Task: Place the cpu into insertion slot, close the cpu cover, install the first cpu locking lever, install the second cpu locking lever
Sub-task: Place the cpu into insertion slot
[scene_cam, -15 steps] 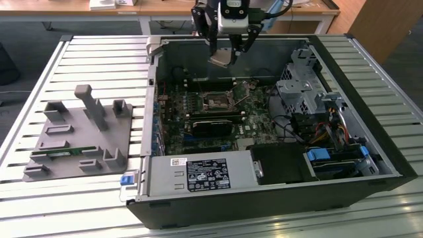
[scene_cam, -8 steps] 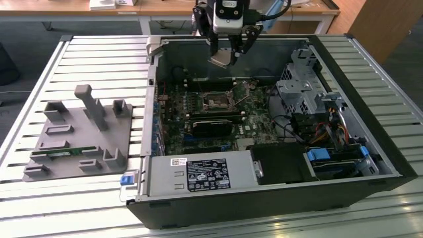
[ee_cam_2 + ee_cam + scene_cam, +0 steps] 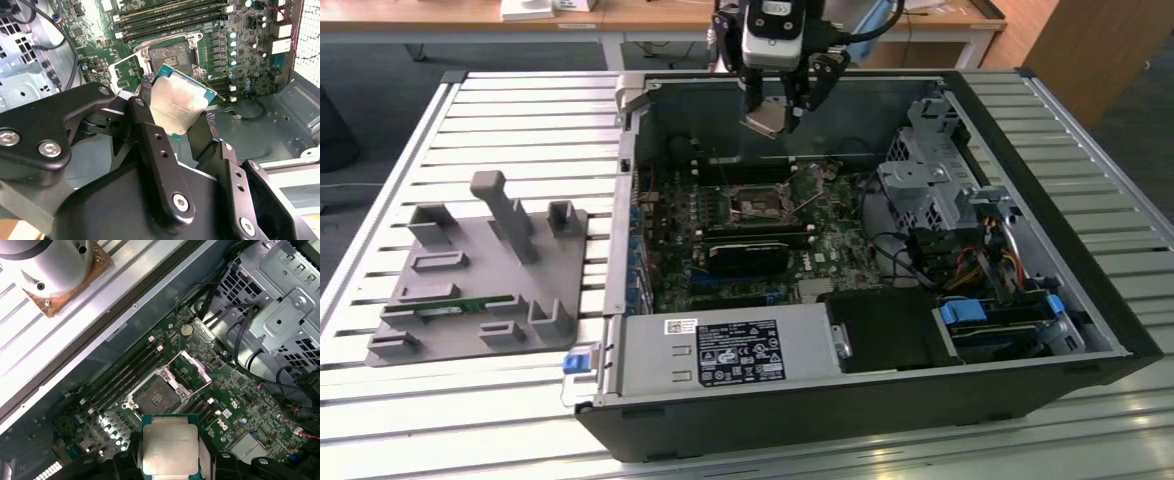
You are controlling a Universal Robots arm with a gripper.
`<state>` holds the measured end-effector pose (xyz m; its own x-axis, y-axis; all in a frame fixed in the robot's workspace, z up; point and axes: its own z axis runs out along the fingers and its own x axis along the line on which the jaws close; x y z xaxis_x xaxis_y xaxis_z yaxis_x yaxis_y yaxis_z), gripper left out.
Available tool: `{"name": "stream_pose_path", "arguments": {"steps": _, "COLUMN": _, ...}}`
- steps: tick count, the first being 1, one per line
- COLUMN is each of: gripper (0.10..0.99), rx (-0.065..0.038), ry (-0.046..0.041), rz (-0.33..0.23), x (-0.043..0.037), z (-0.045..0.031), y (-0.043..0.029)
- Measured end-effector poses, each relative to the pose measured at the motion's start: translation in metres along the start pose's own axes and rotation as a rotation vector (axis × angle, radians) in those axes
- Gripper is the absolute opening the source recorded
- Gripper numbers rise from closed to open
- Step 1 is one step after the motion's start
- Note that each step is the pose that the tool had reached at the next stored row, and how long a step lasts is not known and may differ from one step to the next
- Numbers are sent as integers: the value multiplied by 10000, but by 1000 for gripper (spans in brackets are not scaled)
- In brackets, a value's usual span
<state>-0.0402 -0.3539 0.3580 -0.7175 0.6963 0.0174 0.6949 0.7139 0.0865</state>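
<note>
Exterior view: cpu gripped high over the case, slot not yet beneath it

My gripper (image 3: 771,116) is clamped on the cpu (image 3: 769,125) by two opposite edges, its silvery top plain in both wrist views; I hang above the open computer case (image 3: 854,415), near its far wall in the exterior view; the insertion slot (image 3: 758,203) lies below me and toward the camera's side of the green board, well apart from the chip; the cpu cover (image 3: 192,365) stands swung up beside the slot, leaving the socket bare; I judge the chip is tilted, not level with the board.
</note>
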Motion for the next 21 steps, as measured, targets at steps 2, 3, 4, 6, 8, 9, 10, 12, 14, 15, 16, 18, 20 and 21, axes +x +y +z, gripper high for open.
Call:
{"name": "stream_pose_path", "arguments": {"steps": 2, "gripper": 537, "rx": -2, "ry": -21, "rz": 224, "x": 0, "z": 3, "y": -1}}
{"name": "stream_pose_path", "arguments": {"steps": 3, "gripper": 537, "rx": -3, "ry": -31, "rz": 337, "x": 1, "z": 3, "y": -2}}
{"name": "stream_pose_path", "arguments": {"steps": 4, "gripper": 537, "rx": -5, "ry": -41, "rz": 443, "x": 1, "z": 4, "y": -2}}
{"name": "stream_pose_path", "arguments": {"steps": 6, "gripper": 537, "rx": -10, "ry": -59, "rz": 665, "x": 1, "z": 7, "y": -2}}
{"name": "stream_pose_path", "arguments": {"steps": 8, "gripper": 537, "rx": -13, "ry": -77, "rz": 868, "x": 1, "z": 9, "y": -2}}
{"name": "stream_pose_path", "arguments": {"steps": 9, "gripper": 537, "rx": -14, "ry": -85, "rz": 954, "x": 1, "z": 10, "y": -2}}
{"name": "stream_pose_path", "arguments": {"steps": 10, "gripper": 537, "rx": -15, "ry": -92, "rz": 1040, "x": 1, "z": 11, "y": -2}}
{"name": "stream_pose_path", "arguments": {"steps": 12, "gripper": 537, "rx": -19, "ry": -107, "rz": 1209, "x": 1, "z": 13, "y": -3}}
{"name": "stream_pose_path", "arguments": {"steps": 14, "gripper": 537, "rx": -22, "ry": -122, "rz": 1391, "x": 1, "z": 15, "y": -3}}
{"name": "stream_pose_path", "arguments": {"steps": 15, "gripper": 537, "rx": -23, "ry": -130, "rz": 1485, "x": 1, "z": 15, "y": -3}}
{"name": "stream_pose_path", "arguments": {"steps": 16, "gripper": 537, "rx": -24, "ry": -139, "rz": 1574, "x": 1, "z": 16, "y": -3}}
{"name": "stream_pose_path", "arguments": {"steps": 18, "gripper": 537, "rx": -29, "ry": -154, "rz": 1760, "x": 1, "z": 17, "y": -3}}
{"name": "stream_pose_path", "arguments": {"steps": 20, "gripper": 537, "rx": -32, "ry": -171, "rz": 1947, "x": 1, "z": 19, "y": -3}}
{"name": "stream_pose_path", "arguments": {"steps": 21, "gripper": 537, "rx": -33, "ry": -179, "rz": 2042, "x": 1, "z": 20, "y": -3}}
